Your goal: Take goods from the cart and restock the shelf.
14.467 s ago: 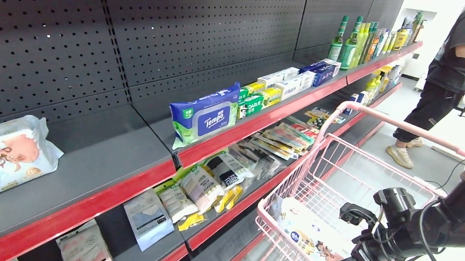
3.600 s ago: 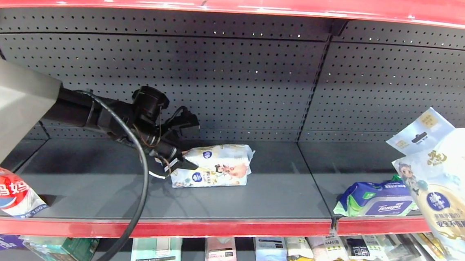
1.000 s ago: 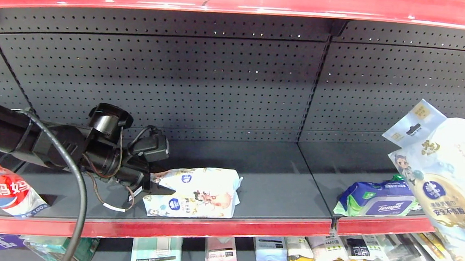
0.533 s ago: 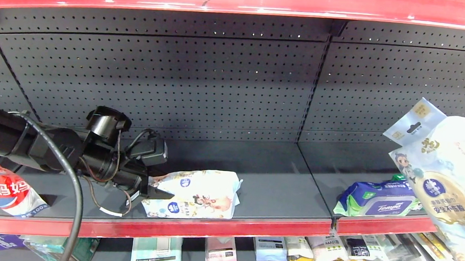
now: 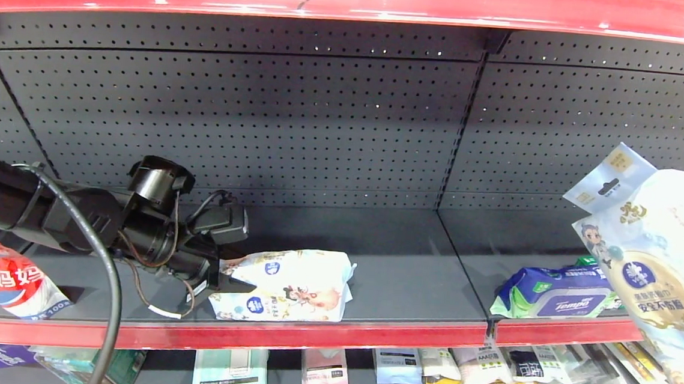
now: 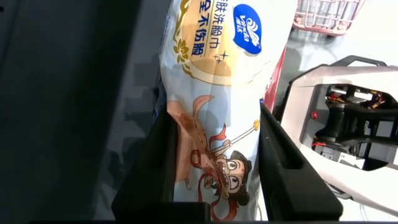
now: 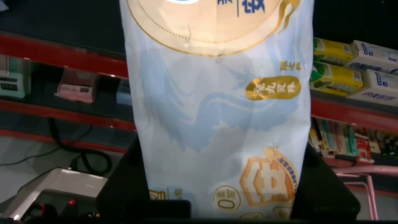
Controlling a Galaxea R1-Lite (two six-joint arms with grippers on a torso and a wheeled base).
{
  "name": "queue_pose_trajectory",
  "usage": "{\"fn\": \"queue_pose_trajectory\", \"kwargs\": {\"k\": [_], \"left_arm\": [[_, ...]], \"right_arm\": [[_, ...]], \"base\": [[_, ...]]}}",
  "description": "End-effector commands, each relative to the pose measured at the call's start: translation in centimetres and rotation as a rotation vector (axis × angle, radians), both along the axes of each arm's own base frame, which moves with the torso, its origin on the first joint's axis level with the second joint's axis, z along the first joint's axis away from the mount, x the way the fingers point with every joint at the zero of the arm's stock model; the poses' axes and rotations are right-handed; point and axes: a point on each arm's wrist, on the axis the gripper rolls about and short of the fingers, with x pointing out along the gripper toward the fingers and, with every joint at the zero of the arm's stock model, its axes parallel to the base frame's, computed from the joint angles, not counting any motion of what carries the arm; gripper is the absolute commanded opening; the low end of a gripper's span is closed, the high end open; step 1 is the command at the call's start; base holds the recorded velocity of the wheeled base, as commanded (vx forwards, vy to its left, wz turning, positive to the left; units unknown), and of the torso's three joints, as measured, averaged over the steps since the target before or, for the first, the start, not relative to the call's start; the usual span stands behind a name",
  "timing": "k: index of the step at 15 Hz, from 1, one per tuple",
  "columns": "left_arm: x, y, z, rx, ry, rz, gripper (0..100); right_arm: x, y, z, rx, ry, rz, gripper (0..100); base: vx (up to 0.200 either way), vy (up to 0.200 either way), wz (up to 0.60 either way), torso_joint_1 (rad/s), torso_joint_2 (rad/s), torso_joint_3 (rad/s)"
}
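1. Head view has the left gripper [image 5: 228, 281] at the end of the shelf pack [image 5: 287, 284] farthest from the blue wipes pack [image 5: 554, 294]. The left wrist view adds what that angle hides: the two black fingers [image 6: 155, 168] press on opposite sides of the printed pack [image 6: 214, 118], so the jaws are clamped on it.
2. Right wrist view shows the right gripper [image 7: 227, 186] with its jaws closed on the lower part of the raised pack [image 7: 217, 93]. In the head view this pack [image 5: 655, 280] hangs in the air well to the right of the blue wipes pack and in front of it.
3. A grey shelf [image 5: 408, 281] with a red lip carries the shelf pack, which lies near that lip and well to the left of the blue wipes pack. A red-and-white bag [image 5: 5, 280] sits farther left, and small packets [image 5: 486, 368] fill the tier below.
4. The shelf pack lies flat, its long axis along the lip and its free end towards the blue wipes pack. The raised pack stands roughly upright, hang tab uppermost, leaning a little.
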Motion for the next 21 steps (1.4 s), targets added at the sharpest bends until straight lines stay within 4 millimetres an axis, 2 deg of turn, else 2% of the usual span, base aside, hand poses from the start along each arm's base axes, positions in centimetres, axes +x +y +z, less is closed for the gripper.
{"fn": "queue_pose_trajectory", "kwargs": {"k": [1,7,8,12,15,19,21], "left_arm": [[0.0,0.0,-0.1,0.001,0.002,0.001,0],[0.2,0.0,-0.1,-0.004,-0.003,-0.003,0],[0.1,-0.1,0.0,-0.006,0.0,-0.001,100],[0.2,-0.2,1.1,-0.053,-0.001,0.022,100],[0.3,-0.6,3.2,-0.112,-0.009,0.068,100],[-0.5,-0.5,5.1,-0.187,0.016,0.144,100],[0.1,-1.0,5.2,-0.225,0.004,0.293,100]], "right_arm": [[0.0,0.0,0.0,0.0,0.002,0.0,0],[0.0,0.0,-0.2,0.001,0.008,0.0,0],[0.0,0.0,-0.2,0.001,0.008,0.0,0],[0.0,0.0,-0.3,0.0,0.014,-0.001,0],[0.1,0.0,-0.3,-0.012,0.019,0.005,0],[0.5,-0.1,0.0,-0.02,0.022,0.002,0],[0.6,-0.1,0.0,-0.028,0.023,0.006,0]], "base": [[0.0,0.0,0.0,0.0,0.0,0.0],[0.0,0.0,0.0,0.0,0.0,0.0],[0.0,0.0,0.0,0.0,0.0,0.0],[0.0,0.0,0.0,0.0,0.0,0.0],[0.0,0.0,0.0,0.0,0.0,0.0],[0.0,0.0,0.0,0.0,0.0,0.0],[0.0,0.0,0.0,0.0,0.0,0.0]]}}
